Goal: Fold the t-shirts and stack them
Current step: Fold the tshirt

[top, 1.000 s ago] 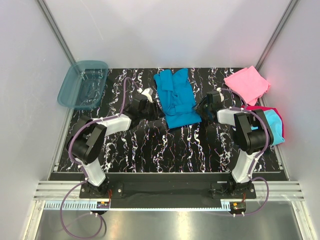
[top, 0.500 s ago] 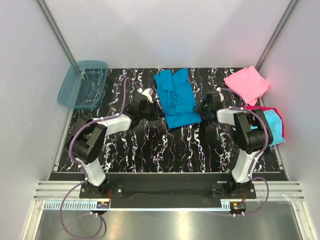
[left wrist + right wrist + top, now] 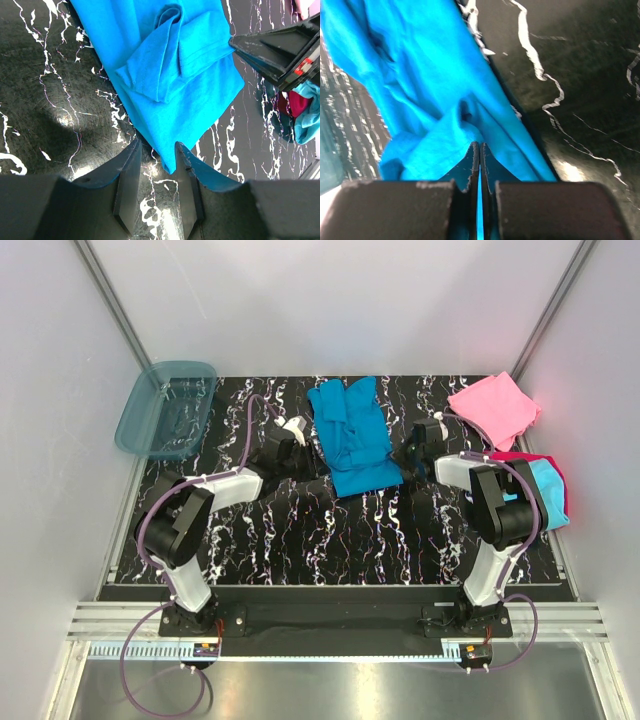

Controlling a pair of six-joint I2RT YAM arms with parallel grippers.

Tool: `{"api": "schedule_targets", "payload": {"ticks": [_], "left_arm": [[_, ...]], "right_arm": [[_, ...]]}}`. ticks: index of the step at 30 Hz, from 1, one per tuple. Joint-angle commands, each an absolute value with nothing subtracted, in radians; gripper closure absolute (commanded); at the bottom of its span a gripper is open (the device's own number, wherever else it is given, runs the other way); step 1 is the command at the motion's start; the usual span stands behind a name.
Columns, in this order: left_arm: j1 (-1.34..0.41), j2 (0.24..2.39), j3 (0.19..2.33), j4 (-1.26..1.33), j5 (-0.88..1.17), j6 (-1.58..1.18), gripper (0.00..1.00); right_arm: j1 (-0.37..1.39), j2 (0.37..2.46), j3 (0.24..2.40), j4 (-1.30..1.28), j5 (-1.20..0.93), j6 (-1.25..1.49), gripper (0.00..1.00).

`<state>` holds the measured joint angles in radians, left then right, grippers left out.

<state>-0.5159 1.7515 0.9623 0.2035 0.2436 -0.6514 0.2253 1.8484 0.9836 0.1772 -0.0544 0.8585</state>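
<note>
Heads up: your right gripper (image 3: 479, 146) pinches just a sliver of the teal-blue t-shirt (image 3: 350, 435) at 4 o'clock, with the left gripper (image 3: 157, 146) open at 8 o'clock, so pulling could slip it.

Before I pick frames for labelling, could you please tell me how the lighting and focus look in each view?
Top external: even light, the pink t-shirt glows oversaturated. Left wrist: sharp, one glare patch on the glossy table. Right wrist: the teal-blue t-shirt blurs toward the left edge; glare on the table lower right.
</note>
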Motion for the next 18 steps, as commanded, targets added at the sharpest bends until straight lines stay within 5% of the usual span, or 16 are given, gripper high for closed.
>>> {"api": "schedule_targets", "payload": {"ticks": [1, 18], "left_arm": [[-0.518, 1.741, 0.973, 0.252, 0.259, -0.644, 0.63], [-0.518, 1.769, 0.988, 0.249, 0.262, -0.640, 0.63]], "right_arm": [[0.221, 1.819, 1.069, 0.176, -0.066, 0.864, 1.00], [0.222, 2.031, 1.348, 0.112, -0.117, 0.910, 1.00]]}}
